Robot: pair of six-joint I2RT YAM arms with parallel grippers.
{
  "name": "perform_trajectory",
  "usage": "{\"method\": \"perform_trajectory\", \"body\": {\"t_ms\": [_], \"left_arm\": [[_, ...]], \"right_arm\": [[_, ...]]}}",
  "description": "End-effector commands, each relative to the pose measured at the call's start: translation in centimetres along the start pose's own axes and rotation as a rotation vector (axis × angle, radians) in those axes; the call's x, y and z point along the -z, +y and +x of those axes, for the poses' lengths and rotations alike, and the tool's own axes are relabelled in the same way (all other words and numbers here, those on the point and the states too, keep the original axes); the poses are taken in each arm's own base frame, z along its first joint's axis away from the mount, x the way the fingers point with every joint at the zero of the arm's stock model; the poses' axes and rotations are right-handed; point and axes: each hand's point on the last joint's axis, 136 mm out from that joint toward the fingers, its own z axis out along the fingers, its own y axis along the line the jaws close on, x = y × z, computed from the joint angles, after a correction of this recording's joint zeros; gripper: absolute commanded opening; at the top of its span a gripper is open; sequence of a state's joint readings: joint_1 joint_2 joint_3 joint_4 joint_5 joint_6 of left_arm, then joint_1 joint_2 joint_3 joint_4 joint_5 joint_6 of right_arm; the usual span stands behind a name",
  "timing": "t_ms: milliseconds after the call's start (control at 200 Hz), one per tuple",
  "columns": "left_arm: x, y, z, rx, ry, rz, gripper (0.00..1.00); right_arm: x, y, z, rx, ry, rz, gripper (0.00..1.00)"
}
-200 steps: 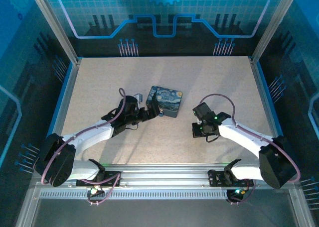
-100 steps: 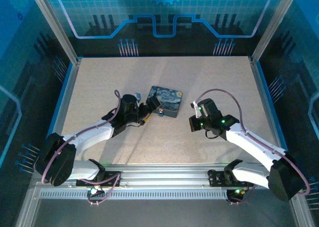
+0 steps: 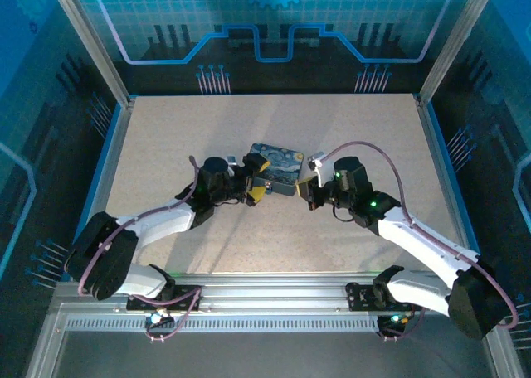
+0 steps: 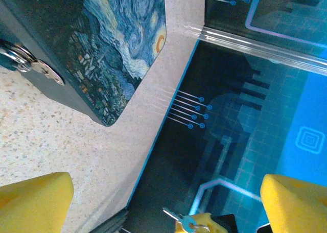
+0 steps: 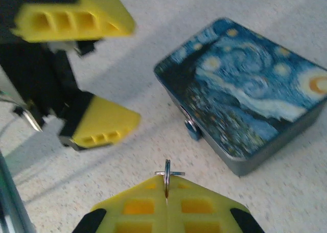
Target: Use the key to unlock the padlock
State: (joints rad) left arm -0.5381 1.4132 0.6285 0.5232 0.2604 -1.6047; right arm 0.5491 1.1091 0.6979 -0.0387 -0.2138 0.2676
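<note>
Nearest the bases, the right gripper [image 5: 166, 192] is found closed, its yellow pads clamped on the key [image 5: 167, 172], which stands up thin and edge-on from between them. The key is held clear of the table [image 5: 127, 156] and apart from the lock.

Just beyond, the left gripper [image 3: 255, 177] is seen with its jaws spread wide and nothing between them.

Further on, the padlock [image 5: 192, 129] is noted against the near side wall of the painted tin [image 5: 245, 100], untouched by either gripper.

Progress is judged early. The key has been secured, but it has not been brought to the padlock. Steadying the padlock, inserting and turning the key, and freeing the shackle are left to be done.
</note>
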Motion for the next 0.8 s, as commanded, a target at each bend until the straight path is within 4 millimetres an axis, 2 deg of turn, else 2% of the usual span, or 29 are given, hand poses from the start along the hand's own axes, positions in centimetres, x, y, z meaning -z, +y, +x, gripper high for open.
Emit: {"method": "perform_trajectory", "body": {"t_ms": [0, 160, 480, 795], "left_arm": [[-0.8, -1.9, 1.6, 0.078, 0.074, 0.125, 0.92], [-1.9, -1.8, 2.4, 0.147, 0.085, 0.164, 0.90], [-2.8, -1.7, 3.3, 0.223, 0.079, 0.187, 0.82], [-2.7, -1.5, 3.2, 0.237, 0.065, 0.192, 0.55]], "right_arm": [[-0.5, 1.8, -1.9, 0.052, -0.081, -0.095, 0.00], [-1.3, 2.6, -2.3, 0.074, -0.102, -0.127, 0.00], [-2.8, 3.1, -1.3, 0.079, -0.070, -0.148, 0.00], [-3.5, 3.0, -0.1, 0.078, -0.041, -0.149, 0.00]]}}
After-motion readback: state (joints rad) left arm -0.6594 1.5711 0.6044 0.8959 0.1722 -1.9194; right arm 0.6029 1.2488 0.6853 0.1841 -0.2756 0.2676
